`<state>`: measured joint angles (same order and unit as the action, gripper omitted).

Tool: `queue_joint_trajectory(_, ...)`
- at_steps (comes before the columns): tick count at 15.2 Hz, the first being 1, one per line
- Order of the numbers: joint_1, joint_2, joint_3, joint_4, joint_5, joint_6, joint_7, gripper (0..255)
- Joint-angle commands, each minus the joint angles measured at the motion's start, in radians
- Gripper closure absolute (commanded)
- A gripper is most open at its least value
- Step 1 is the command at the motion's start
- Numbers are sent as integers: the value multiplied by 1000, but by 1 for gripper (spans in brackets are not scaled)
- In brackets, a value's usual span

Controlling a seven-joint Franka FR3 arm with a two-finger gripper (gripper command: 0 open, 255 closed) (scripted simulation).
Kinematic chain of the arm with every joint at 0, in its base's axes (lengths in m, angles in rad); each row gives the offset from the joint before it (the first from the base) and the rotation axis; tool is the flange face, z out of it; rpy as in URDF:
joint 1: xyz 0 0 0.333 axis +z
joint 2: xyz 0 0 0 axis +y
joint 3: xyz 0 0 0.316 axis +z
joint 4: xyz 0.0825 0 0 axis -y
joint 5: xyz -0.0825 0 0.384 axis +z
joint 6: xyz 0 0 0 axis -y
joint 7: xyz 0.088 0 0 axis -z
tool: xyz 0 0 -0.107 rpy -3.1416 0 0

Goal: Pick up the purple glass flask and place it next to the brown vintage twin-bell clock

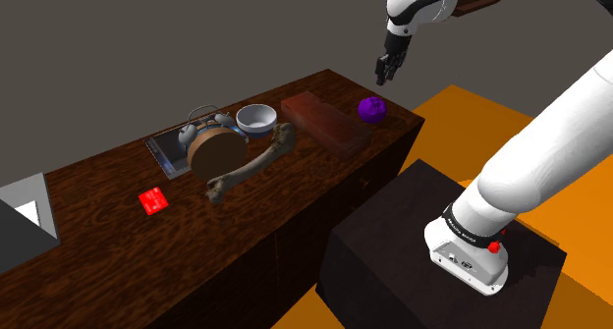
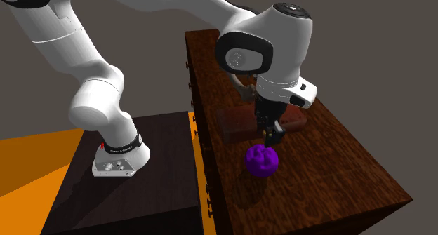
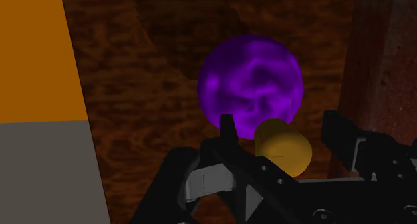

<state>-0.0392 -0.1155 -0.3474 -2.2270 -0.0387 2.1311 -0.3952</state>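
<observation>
Purple flask (image 2: 261, 160) on counter (image 2: 337, 167), close beneath pincer (image 2: 272, 135), fingers (image 3: 227, 128) apart

The purple flask (image 1: 370, 109) (round, mottled) rests near the surface's (image 1: 98, 185) end. The brown twin-bell clock (image 1: 212, 148) sits well apart.

A home kitchen corner.
Dark wooden surface (image 1: 98, 180) with a sunken metal sink (image 1: 165, 154) and a pale round bowl (image 1: 256, 119) standing there.

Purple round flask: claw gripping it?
No, the open black claw hangs above the purple round flask, which sits on the dark wooden counter.
</observation>
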Motion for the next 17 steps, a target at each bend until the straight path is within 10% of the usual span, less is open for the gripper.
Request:
queue_joint_trajectory(1, 0, 0, 0, 0, 0, 0, 0, 255)
queue_joint_trajectory(17, 1, -39, 6, 71, -11, -108, 10, 255)
